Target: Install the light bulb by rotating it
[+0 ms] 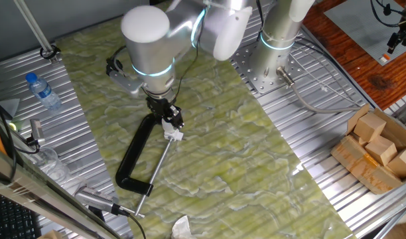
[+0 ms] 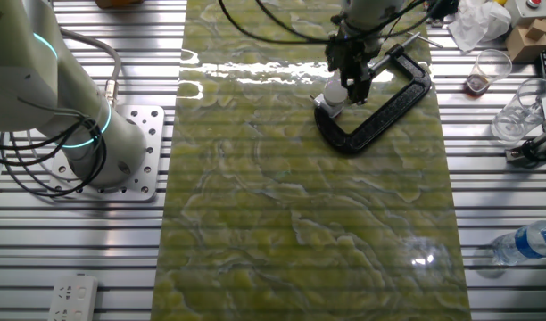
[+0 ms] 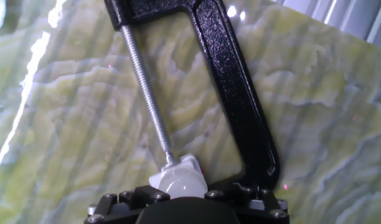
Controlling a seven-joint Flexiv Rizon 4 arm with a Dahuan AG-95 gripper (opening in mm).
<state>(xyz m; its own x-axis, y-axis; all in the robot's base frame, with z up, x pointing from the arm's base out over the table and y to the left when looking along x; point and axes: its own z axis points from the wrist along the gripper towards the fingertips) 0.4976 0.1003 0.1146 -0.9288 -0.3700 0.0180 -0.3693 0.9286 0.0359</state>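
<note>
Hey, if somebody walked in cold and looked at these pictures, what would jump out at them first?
Probably the big black C-clamp lying flat on the green marbled mat, its long threaded screw running to one jaw. Right at that end, the gripper hangs over the small pale light bulb, which sits in a white socket block at the screw's tip. Off the mat, wooden blocks in a cardboard box catch the eye.
</note>
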